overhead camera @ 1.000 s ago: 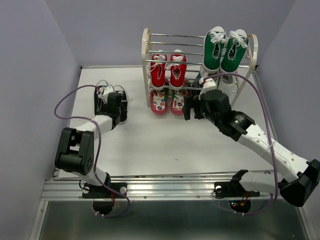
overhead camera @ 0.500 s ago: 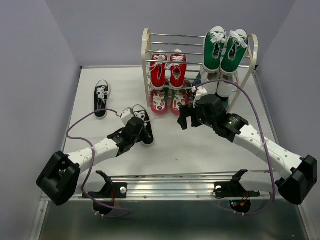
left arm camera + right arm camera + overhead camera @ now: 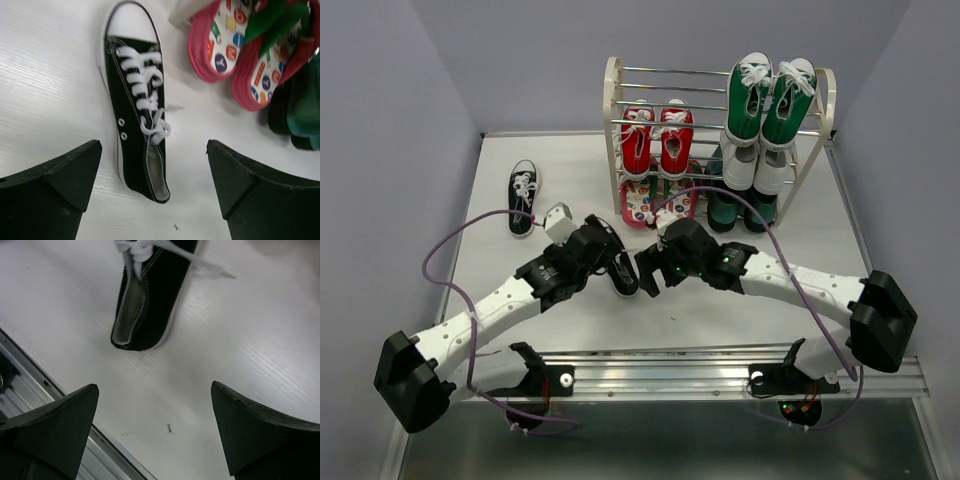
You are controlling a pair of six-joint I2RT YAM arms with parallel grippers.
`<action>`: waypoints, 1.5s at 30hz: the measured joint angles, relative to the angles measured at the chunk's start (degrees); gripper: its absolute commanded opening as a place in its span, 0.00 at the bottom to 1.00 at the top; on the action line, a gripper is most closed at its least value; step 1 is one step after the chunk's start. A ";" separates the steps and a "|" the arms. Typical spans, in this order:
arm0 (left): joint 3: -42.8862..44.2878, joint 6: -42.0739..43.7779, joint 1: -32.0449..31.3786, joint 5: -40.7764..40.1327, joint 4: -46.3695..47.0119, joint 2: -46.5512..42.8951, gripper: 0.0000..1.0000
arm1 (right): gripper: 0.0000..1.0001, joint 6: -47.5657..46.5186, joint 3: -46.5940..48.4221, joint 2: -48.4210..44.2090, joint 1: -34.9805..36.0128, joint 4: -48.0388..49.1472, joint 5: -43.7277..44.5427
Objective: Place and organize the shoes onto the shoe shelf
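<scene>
Black-white lace-up sneaker [image 3: 137,125] upright on its sole on the table [image 3: 570,160], white toe cap toward the shoe shelf [image 3: 612,110]; mate [image 3: 523,197] well apart at far left, also on its sole. Red lace-up sneakers [image 3: 656,140] side by side on the left of a middle tier; pink-edged printed flip-flops [image 3: 655,203] just beneath them.

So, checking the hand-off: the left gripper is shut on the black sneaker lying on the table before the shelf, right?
No, the left gripper is open: the left wrist view shows its fingers wide apart, the black sneaker lying free on the table before the shelf.
</scene>
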 measured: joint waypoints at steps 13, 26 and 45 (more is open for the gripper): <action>1.27 4.24 14.10 -7.08 -6.36 -11.96 0.99 | 0.97 1.09 8.92 20.52 5.81 2.75 7.89; -1.22 7.39 15.54 -7.15 -5.46 -11.43 0.99 | 0.47 1.73 12.37 24.61 6.91 4.04 9.09; -1.22 9.11 16.92 -7.74 -4.09 -10.14 0.99 | 0.01 -1.14 14.45 26.12 9.86 2.93 15.91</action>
